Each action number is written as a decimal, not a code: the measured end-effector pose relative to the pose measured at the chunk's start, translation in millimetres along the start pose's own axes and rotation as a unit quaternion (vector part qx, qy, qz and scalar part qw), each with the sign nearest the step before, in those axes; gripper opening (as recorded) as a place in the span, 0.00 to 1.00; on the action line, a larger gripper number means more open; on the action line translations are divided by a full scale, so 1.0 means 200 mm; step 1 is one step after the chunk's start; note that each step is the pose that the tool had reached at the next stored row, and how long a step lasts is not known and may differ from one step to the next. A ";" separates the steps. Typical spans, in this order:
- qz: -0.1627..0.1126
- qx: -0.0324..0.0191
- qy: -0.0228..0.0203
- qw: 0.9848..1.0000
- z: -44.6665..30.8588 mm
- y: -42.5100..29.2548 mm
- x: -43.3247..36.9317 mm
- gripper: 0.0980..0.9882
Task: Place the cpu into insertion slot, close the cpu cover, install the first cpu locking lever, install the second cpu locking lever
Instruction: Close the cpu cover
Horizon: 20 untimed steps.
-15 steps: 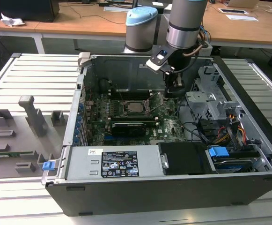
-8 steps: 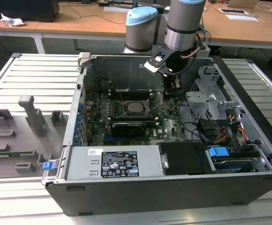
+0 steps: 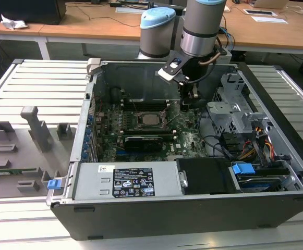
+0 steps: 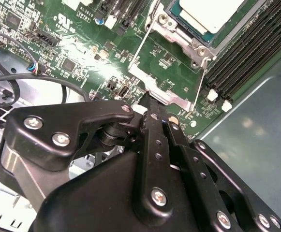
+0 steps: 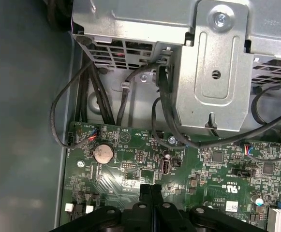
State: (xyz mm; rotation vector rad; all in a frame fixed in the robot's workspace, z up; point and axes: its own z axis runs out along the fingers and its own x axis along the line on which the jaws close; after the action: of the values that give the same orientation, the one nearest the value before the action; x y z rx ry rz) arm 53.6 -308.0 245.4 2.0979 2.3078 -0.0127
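Silver-topped square cpu seated in dark metal-rimmed insertion slot; thin silver windowed cpu cover open, locking pending; black gripper fingers pressed together, empty.

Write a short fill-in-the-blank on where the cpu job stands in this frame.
1. The cpu sits in the ____.
2. The cover is ____, not down over the cpu.
3. In the second wrist view the tip of the gripper meets the edge of the ____.
4. The gripper's fingers are ____.

Missing words: slot; open; cover; shut.
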 end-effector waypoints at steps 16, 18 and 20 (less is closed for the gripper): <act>0.000 0.000 0.000 1.000 0.000 -0.053 0.005 0.01; 0.000 0.000 0.000 1.000 0.000 -0.061 0.006 0.01; 0.000 0.000 0.000 1.000 -0.001 -0.066 0.006 0.01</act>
State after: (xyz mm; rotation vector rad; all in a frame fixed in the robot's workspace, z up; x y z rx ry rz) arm 40.4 -308.0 245.4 2.0980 2.3076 -0.0127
